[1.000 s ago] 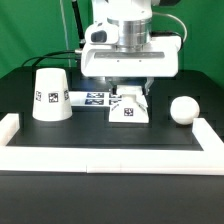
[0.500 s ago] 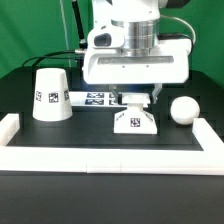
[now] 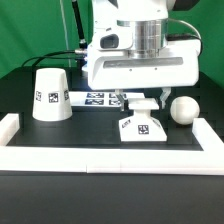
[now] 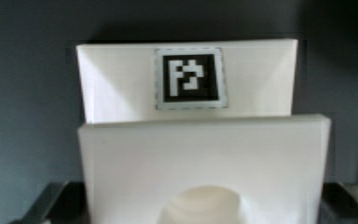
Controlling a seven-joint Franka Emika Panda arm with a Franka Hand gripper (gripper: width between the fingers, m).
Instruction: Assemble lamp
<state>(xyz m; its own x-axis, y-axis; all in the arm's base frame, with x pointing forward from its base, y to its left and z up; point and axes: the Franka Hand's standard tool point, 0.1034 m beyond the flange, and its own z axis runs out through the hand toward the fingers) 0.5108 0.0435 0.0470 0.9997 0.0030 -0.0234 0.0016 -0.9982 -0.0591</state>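
In the exterior view my gripper [image 3: 145, 104] points straight down from the wrist, with the arm upright above the middle of the black table [image 3: 95, 135]. Its fingers look closed on two sides of the raised top plate of the flat square white plastic base [image 3: 143, 128]. That base stands upright directly beneath me, shaped so that its tagged face slopes toward the camera. Its foot looks to rest on the table. The round white plastic bulb [image 3: 183, 110] lies on the exterior view's right, near the base but apart from it. The tapered white plastic shade [image 3: 50, 93] stands mouth-down on the exterior view's left, well apart from both. The marker board [image 3: 92, 98] lies behind the base, and the low white border rail [image 3: 100, 157] runs in front. I judge that the coming move is to let go: the base already sits level, with the bulb close by on the one side. In the wrist view the base [image 4: 190, 125] fills about half the picture, its black-and-white tag [image 4: 190, 78] square to the lens, so it is centred under my wrist. The step across its face is the edge of the top plate above the wider foot. My dark fingertips show at the bottom, one on each side of the top plate, which fits a grip.
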